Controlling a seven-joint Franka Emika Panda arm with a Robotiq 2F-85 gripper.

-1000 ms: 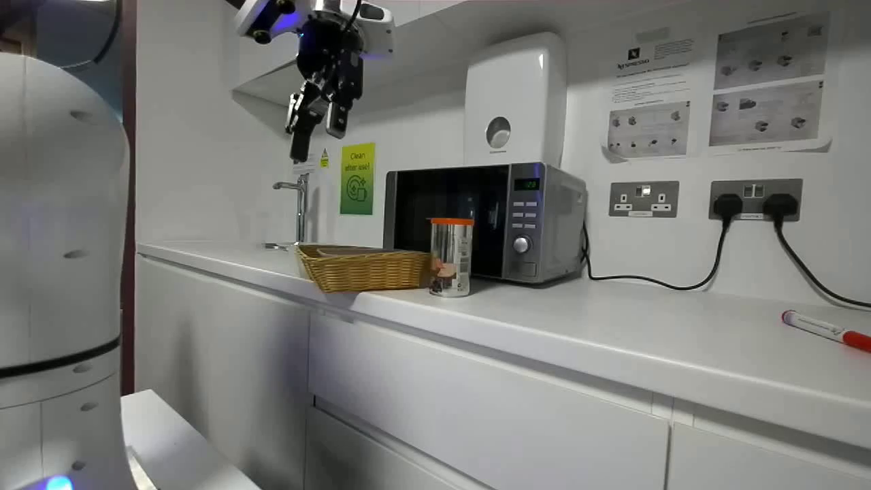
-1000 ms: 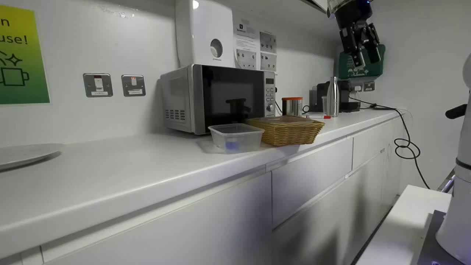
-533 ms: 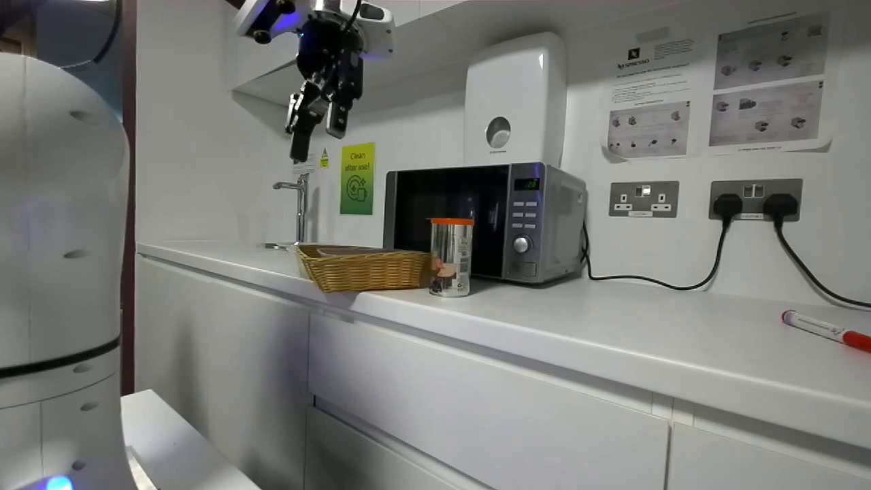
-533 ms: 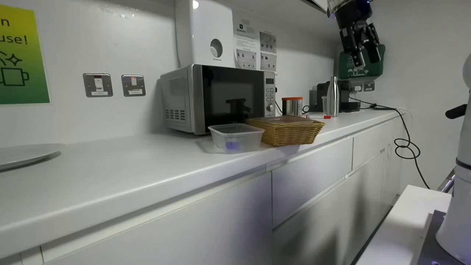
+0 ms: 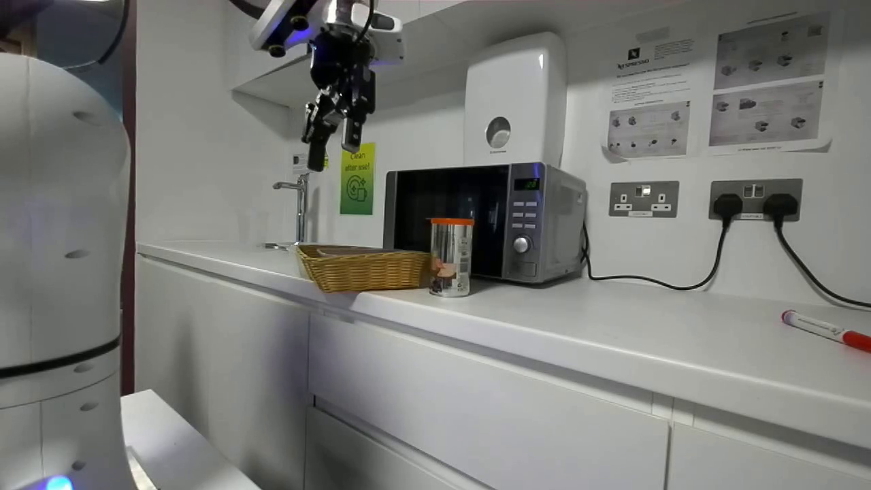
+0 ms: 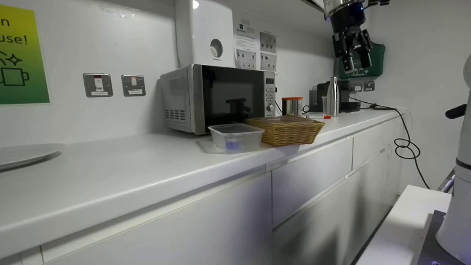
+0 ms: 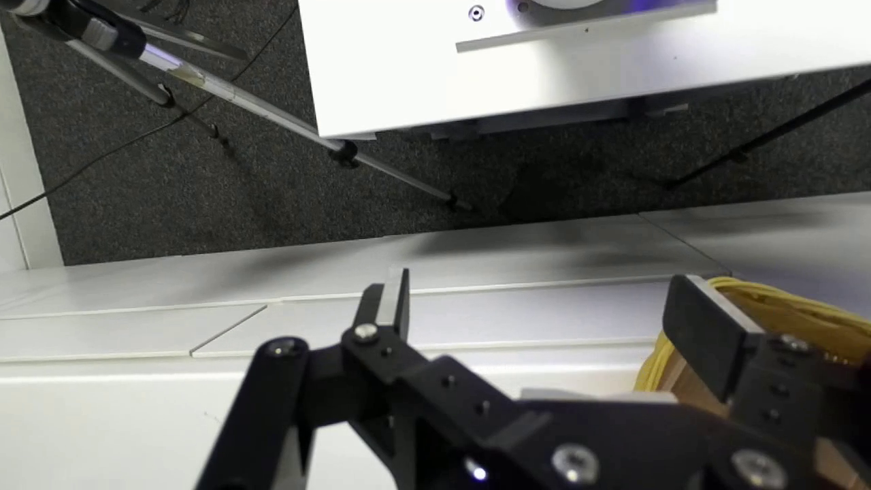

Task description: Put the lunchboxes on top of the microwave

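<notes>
The tan-yellow basket lunchbox (image 5: 367, 269) sits on the counter before the silver-grey microwave (image 5: 561, 218). It also shows in an exterior view (image 6: 290, 131), with a clear flat piece in its top. The pale translucent lunchbox (image 6: 237, 139) stands upright beside the basket; it is hidden in an exterior view behind the basket. The microwave (image 6: 232, 97) has its door shut. My gripper (image 5: 333, 153) is open and empty, high above the counter, pointing down; it shows too in an exterior view (image 6: 357, 66). In the wrist view the open gripper (image 7: 537, 292) partly covers the basket (image 7: 782, 306).
A silver can with an orange lid (image 5: 451, 258) stands beside the basket. A white dispenser (image 5: 515, 99) hangs on the wall above the microwave. A red marker (image 5: 827, 329), a steel bottle (image 6: 333, 97) and a plate (image 6: 29, 152) are on the counter. A wall cupboard hangs overhead.
My gripper has moved slightly downward and towards the microwave side, still open. The lunchboxes, the can and the microwave have not moved.
</notes>
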